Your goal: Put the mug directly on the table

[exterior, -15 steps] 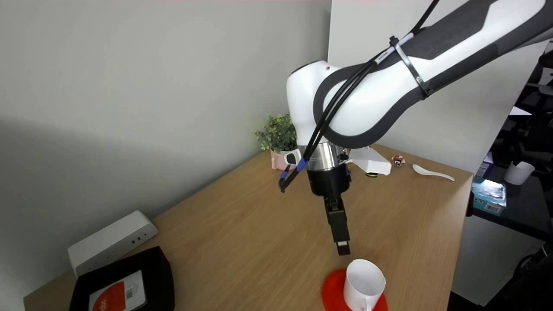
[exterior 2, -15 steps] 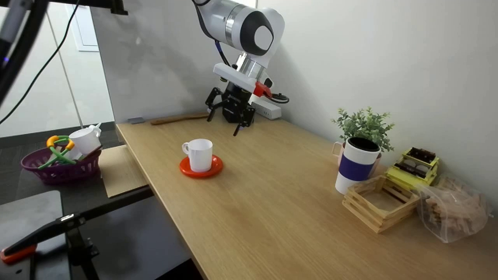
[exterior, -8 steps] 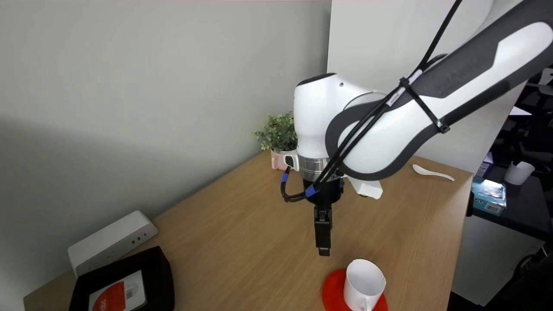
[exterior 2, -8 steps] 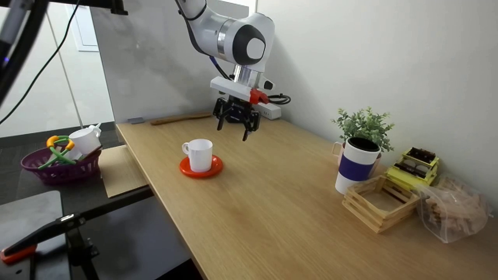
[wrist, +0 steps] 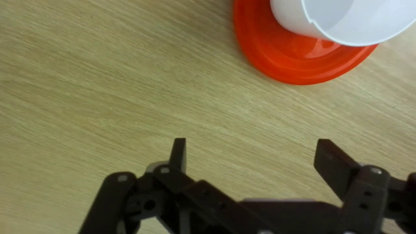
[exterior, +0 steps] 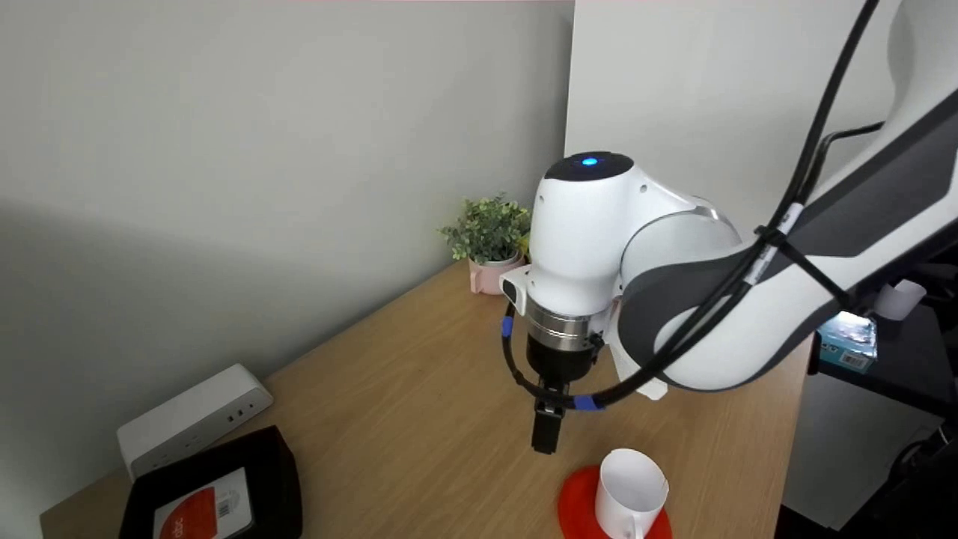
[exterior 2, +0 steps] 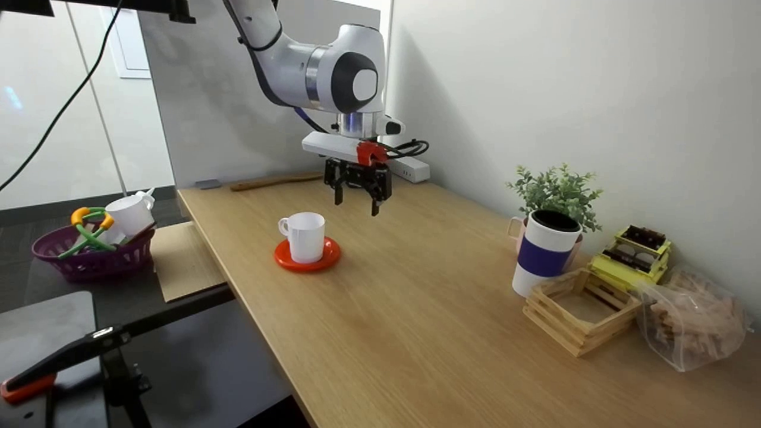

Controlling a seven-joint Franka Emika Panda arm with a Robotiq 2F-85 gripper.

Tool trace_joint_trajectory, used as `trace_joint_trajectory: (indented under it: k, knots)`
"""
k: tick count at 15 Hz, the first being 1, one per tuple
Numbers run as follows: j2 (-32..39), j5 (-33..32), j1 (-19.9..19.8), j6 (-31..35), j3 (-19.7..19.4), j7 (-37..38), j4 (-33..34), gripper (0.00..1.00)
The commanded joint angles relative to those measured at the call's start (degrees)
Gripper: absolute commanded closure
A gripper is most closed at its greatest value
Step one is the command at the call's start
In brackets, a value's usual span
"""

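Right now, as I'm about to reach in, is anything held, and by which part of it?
Nothing is held: the claw stands open, apart from the mug on the red saucer.

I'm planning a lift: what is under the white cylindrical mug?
A glossy red round saucer, on the light-brown wooden table; the saucer's surface beneath the mug is hidden.

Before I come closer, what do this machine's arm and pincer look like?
The arm is white and rounded, with dark grey panels, a silver ring and a blue light. Black cables with blue bands run along it. The pincer is black, with two jointed fingers.
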Motion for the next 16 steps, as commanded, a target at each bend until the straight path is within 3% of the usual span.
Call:
trace_joint_trajectory:
  k: [1,4,5,16]
  knots:
    - [-6.01,-4.01,4.55,7.33,-4.54,8.6,-9.43,0.0]
    - [-8.64,-6.22,7.21,10.59,-7.13,14.36,-14.12,0.0]
    - [-4.95,-4.5,5.29,7.94,-4.93,11.17,-8.73,0.0]
    - [-6.07,-3.67,6.24,6.86,-4.74,13.35,-10.33,0.0]
